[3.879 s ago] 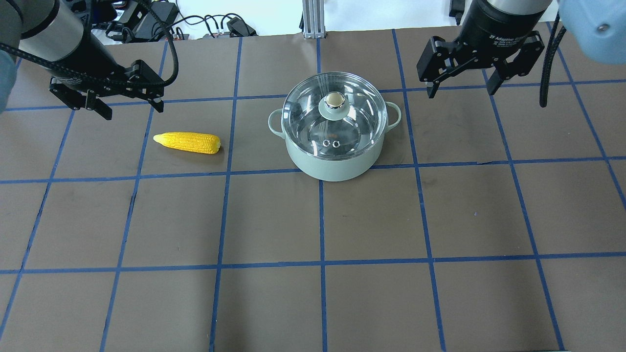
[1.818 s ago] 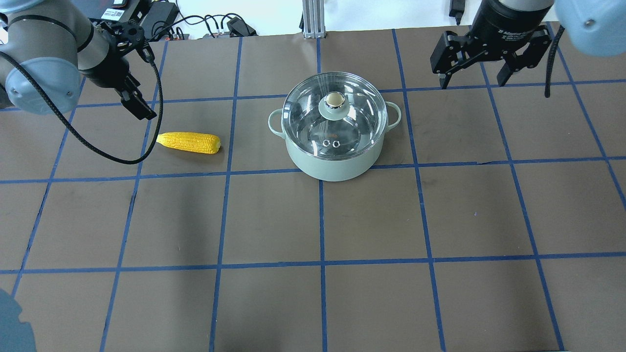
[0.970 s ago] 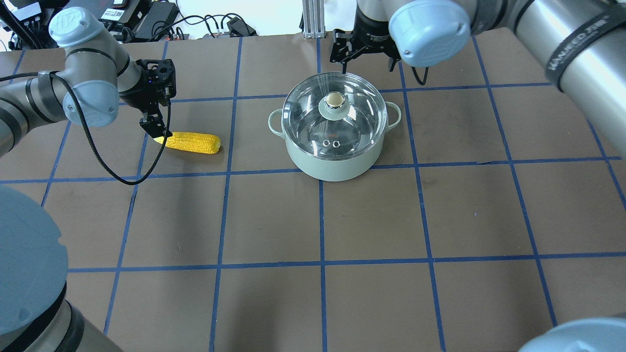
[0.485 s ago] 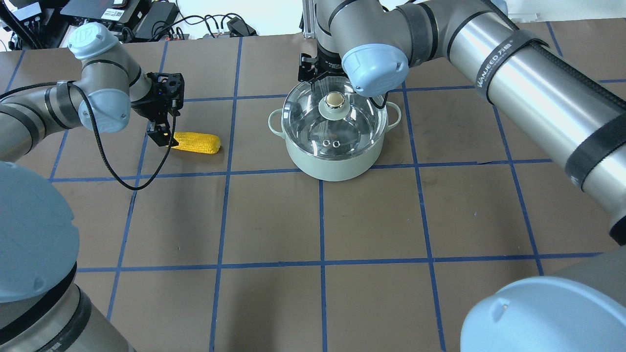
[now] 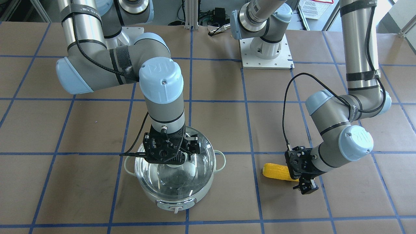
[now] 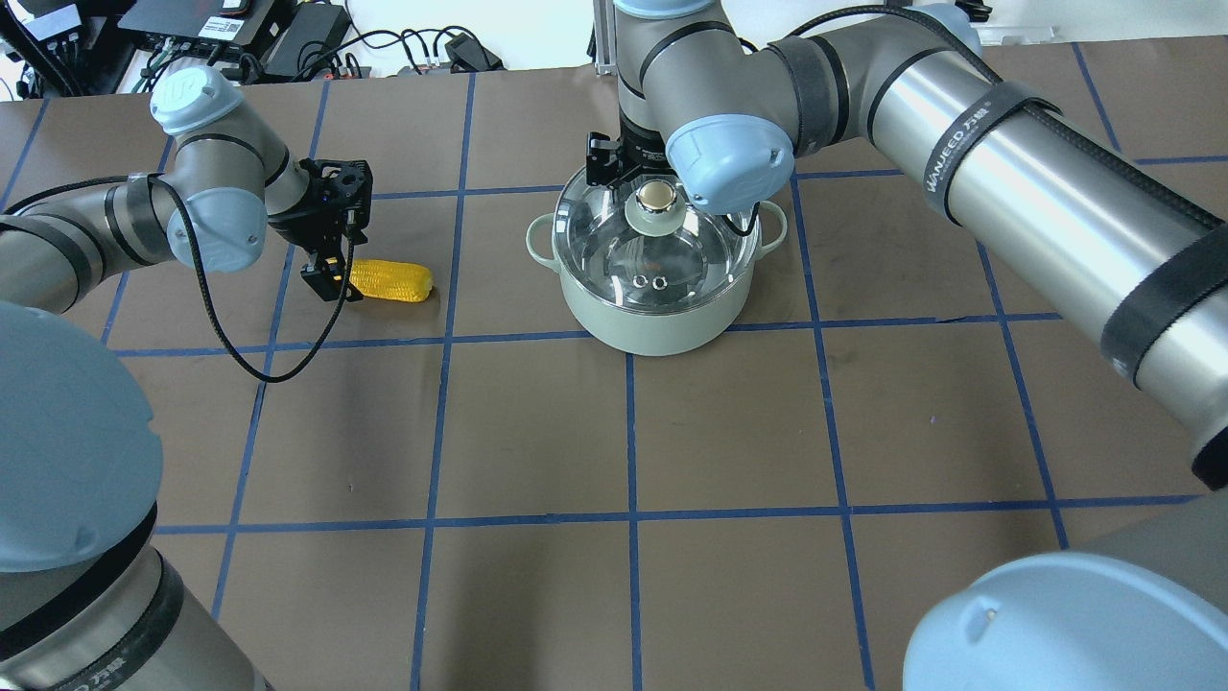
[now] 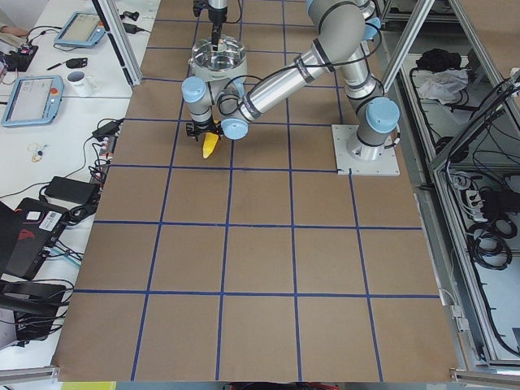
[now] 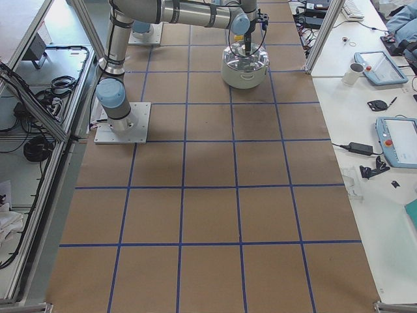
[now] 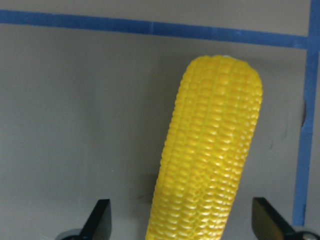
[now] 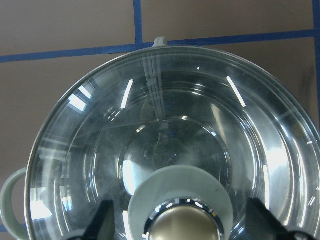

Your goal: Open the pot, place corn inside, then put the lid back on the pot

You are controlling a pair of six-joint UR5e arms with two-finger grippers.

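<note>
Left pincer (image 9: 184,222) spread wide astride the corn's (image 9: 212,145) narrow end, not touching; right pincer (image 10: 180,222) wide too, straddling the lid's (image 10: 165,115) knob (image 6: 656,197); lid on the pot (image 6: 652,326).

The lid (image 10: 165,125) is clear glass, glossy, streaked with bright reflections. Its knob (image 10: 182,220) has a smooth, pale, matt base and a polished gold-beige cap. Through the glass the inner bowl (image 10: 175,150) shows as mirror-bright steel. The pot (image 6: 652,331) has a smooth satin mint-grey shell. The corn (image 9: 210,150) is bumpy with rows of kernels and has a soft plastic sheen. The left hand (image 9: 182,222) and right hand (image 5: 171,161) are matt black. The worktop (image 6: 537,432) looks like matt brown paper, crossed by blue tape lines (image 6: 631,432). The arm tubes (image 6: 1007,182) are brushed silver metal, and the joint caps (image 6: 729,158) are smooth pale blue.
</note>
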